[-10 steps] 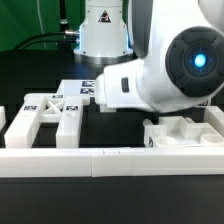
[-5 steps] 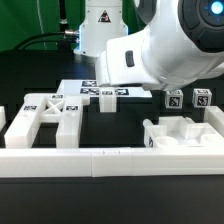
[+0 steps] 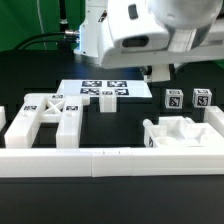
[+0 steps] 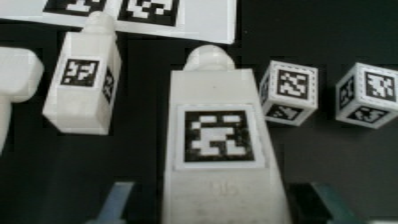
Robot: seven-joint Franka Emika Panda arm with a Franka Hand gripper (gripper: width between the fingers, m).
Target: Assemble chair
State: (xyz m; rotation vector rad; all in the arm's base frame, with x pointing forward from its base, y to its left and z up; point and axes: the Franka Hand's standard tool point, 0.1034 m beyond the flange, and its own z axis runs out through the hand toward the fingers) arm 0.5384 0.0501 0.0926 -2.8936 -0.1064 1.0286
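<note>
In the wrist view my gripper is shut on the near end of a long white chair post with a tag on its face and a rounded tip. The post is lifted off the table. In the exterior view the gripper hangs high behind two small tagged cubes, and the held post shows just under the gripper. Another long post lies to one side, and shows in the exterior view too. The X-braced frame lies at the exterior view's left and the seat slab at its right.
The marker board lies flat behind the lying post and also shows in the wrist view. A long low white rail runs across the front of the table. The robot's white base stands at the back.
The arm has risen from low over the table's middle right to high up. This has uncovered the two small cubes.
</note>
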